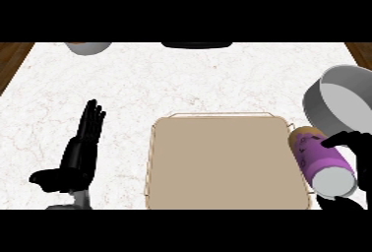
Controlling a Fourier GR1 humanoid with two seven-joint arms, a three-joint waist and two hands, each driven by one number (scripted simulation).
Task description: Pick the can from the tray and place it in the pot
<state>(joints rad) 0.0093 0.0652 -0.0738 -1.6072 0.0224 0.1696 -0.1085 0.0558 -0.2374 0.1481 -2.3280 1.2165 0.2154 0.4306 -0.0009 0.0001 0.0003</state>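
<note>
Counter (181, 78): tray (225, 162), pot (341, 106) bare

we see a white marbled table (181, 78) carrying a tan tray (225, 162), a grey pot (338, 106) at right and a bowl (87, 47) far left.

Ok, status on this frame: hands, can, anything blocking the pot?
Right hand shut on purple can, lifted off the tray, lying tilted. Left hand open, resting at left. Pot just beyond can, path unobstructed.
</note>
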